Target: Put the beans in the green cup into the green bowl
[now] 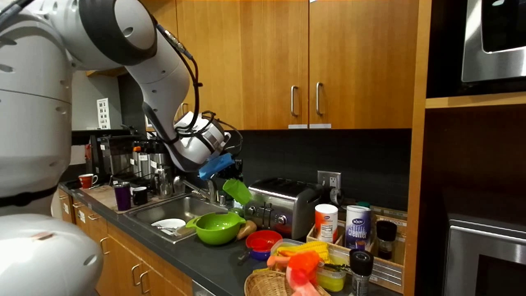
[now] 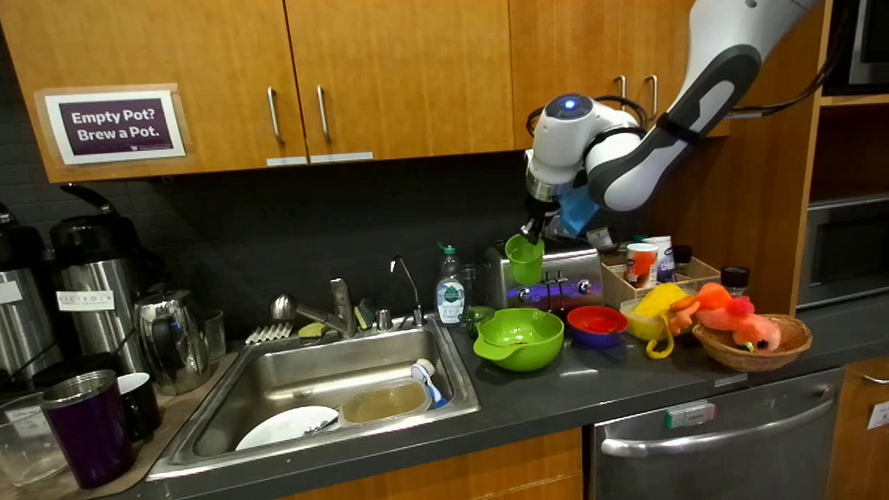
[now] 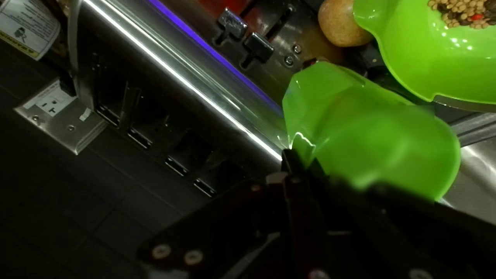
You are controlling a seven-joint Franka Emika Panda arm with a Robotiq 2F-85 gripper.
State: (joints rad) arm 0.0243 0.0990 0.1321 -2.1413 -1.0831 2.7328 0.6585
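My gripper (image 2: 533, 235) is shut on the wall of the green cup (image 2: 525, 264), near its rim. The cup hangs tilted in the air in front of the toaster, above the counter, as both exterior views show. Up close in the wrist view, the fingertips (image 3: 288, 159) pinch the thin edge of the cup (image 3: 387, 143); no beans are visible in the part of it that shows. Lower down stands the green bowl (image 1: 218, 232) on the counter beside the sink. Beans (image 3: 461, 13) lie inside the bowl (image 3: 418, 66), at the top right of the wrist view.
Close behind the cup is a steel toaster (image 2: 576, 274). A red dish (image 2: 597, 321) sits right of the bowl, with a tub of toy corn (image 2: 660, 302) and a wicker basket (image 2: 753, 347) beyond. The sink (image 2: 333, 375), its tap (image 2: 340, 309) and a soap bottle (image 2: 450, 288) are on the left.
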